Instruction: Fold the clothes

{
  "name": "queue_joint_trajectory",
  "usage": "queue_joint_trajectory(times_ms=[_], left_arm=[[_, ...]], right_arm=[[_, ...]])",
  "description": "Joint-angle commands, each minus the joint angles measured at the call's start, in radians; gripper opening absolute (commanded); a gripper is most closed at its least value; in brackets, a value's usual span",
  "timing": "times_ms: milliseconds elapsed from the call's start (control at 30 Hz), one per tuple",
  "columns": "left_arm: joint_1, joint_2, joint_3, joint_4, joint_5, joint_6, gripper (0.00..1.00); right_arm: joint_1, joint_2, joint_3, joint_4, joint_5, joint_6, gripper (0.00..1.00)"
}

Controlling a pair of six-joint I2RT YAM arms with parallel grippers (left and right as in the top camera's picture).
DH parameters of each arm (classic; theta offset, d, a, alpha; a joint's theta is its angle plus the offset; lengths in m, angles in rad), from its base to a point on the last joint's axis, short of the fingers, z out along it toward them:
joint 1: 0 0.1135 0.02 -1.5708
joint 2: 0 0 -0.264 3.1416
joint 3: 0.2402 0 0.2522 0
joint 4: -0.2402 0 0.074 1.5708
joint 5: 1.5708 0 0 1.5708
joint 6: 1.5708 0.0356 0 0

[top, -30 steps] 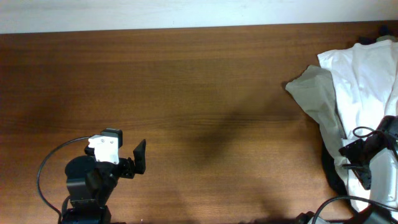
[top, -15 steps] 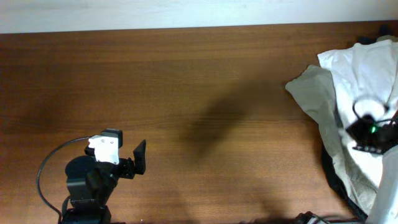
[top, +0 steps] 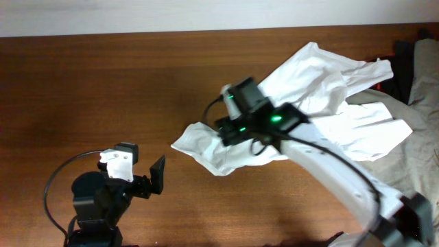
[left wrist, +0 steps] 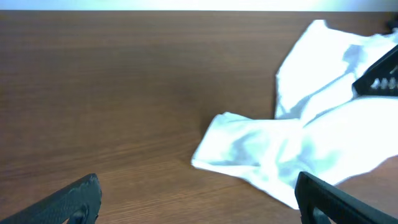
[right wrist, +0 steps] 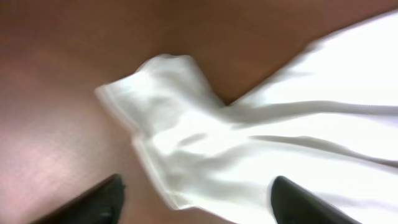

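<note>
The white T-shirt (top: 322, 103) lies wrinkled and stretched from the table's middle toward the right, one sleeve end (top: 195, 140) pointing left. It also shows in the left wrist view (left wrist: 292, 149) and the right wrist view (right wrist: 249, 155). My right gripper (top: 228, 134) hovers over the shirt's left part. Its fingers (right wrist: 196, 202) are spread wide, open, with cloth between and below them. My left gripper (top: 155, 180) sits at the front left, open and empty (left wrist: 199, 208), a short way left of the sleeve end. No printed patch shows.
A khaki-beige garment (top: 420, 147) lies under and beside the shirt at the right edge. A dark garment (top: 402, 58) shows at the far right back. Bare wood table (top: 103, 89) spreads left and back.
My right arm has swung from the right edge to the table's middle. The white shirt came out of the pile with it and now stretches leftward. The left arm has barely moved.
</note>
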Motion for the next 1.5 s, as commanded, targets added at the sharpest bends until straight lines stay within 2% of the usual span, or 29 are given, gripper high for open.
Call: queue_joint_trajectory(times_ms=[0,67,133,167,200,267,300,433,533,567,633,700,733,800,900,967,1033,1067,1133,1200,1233,1267,1300,1333,1367,1467], left_arm=[[0.002,0.002,0.013,0.003,0.075,-0.151,0.99],[0.002,0.042,0.008,0.002,0.109,-0.247,0.99],[0.001,0.137,0.008,0.003,0.124,-0.393,0.99],[0.000,0.221,0.008,0.005,0.124,-0.482,0.99],[-0.021,0.317,0.008,0.026,0.151,-0.494,0.99],[-0.081,0.458,0.008,0.104,0.200,-0.497,0.99],[-0.185,0.623,0.008,0.229,0.205,-0.505,0.99],[-0.409,0.941,0.008,0.521,0.201,-0.650,0.99],[-0.489,1.044,0.008,0.588,0.132,-0.729,0.99],[-0.513,1.058,0.008,0.616,0.065,-0.729,0.92],[-0.547,1.068,0.008,0.682,-0.050,-0.729,0.35],[-0.547,1.067,0.010,0.705,-0.116,-0.728,0.00],[-0.543,1.065,0.014,0.720,-0.142,-0.694,0.00],[-0.487,1.010,0.056,0.690,-0.150,-0.544,0.00],[-0.291,0.844,0.165,0.465,-0.282,-0.465,0.00],[-0.052,0.724,0.237,0.356,-0.308,-0.382,0.00],[0.145,0.717,0.239,0.365,-0.309,-0.382,0.00],[0.195,0.732,0.239,0.386,-0.308,-0.383,0.03],[0.264,0.770,0.239,0.421,-0.260,-0.383,0.99],[0.256,0.776,0.239,0.320,0.030,-0.383,0.99],[0.226,0.776,0.239,0.223,0.142,-0.383,0.99],[0.186,0.776,0.239,0.108,0.193,-0.383,0.99],[0.151,0.777,0.239,0.038,0.194,-0.384,0.99],[0.032,0.786,0.234,-0.090,0.193,-0.398,0.99],[-0.040,0.799,0.226,-0.099,0.193,-0.430,0.99],[-0.270,0.921,0.219,-0.053,0.096,-0.686,0.99]], right_arm=[[-0.177,-0.209,0.087,-0.127,0.187,0.037,0.98],[-0.330,-0.328,0.087,-0.255,0.177,0.036,0.99],[-0.418,-0.369,0.087,-0.330,0.177,0.036,0.99],[-0.475,-0.380,0.087,-0.376,0.177,0.036,0.99],[-0.501,-0.380,0.087,-0.399,0.177,0.037,0.99],[-0.513,-0.378,0.087,-0.415,0.177,0.036,0.99],[-0.513,-0.378,0.087,-0.421,0.177,0.037,0.99],[-0.513,-0.378,0.087,-0.433,0.179,0.036,0.99],[-0.513,-0.378,0.087,-0.433,0.182,0.036,0.99],[-0.513,-0.378,0.087,-0.433,0.182,0.036,0.99],[-0.513,-0.378,0.087,-0.436,0.182,0.036,0.99],[-0.513,-0.378,0.087,-0.446,0.191,0.036,0.99],[-0.513,-0.378,0.087,-0.451,0.202,0.036,0.99],[-0.513,-0.378,0.087,-0.463,0.238,0.036,0.99],[-0.513,-0.378,0.087,-0.471,0.256,0.036,0.99],[-0.513,-0.366,0.087,-0.473,0.255,0.036,0.99],[-0.513,-0.337,0.084,-0.477,0.252,0.036,0.99],[-0.513,-0.325,0.083,-0.480,0.252,0.036,0.99],[-0.513,-0.312,0.083,-0.484,0.252,0.036,0.99],[-0.513,-0.307,0.083,-0.484,0.252,0.036,0.99],[-0.513,-0.307,0.083,-0.484,0.252,0.036,0.99],[-0.513,-0.307,0.083,-0.484,0.252,0.036,0.99],[-0.513,-0.307,0.083,-0.484,0.251,0.036,0.99],[-0.513,-0.307,0.083,-0.488,0.251,0.036,0.99],[-0.513,-0.307,0.083,-0.495,0.250,0.037,0.99],[-0.513,-0.307,0.083,-0.518,0.248,0.036,0.99]])
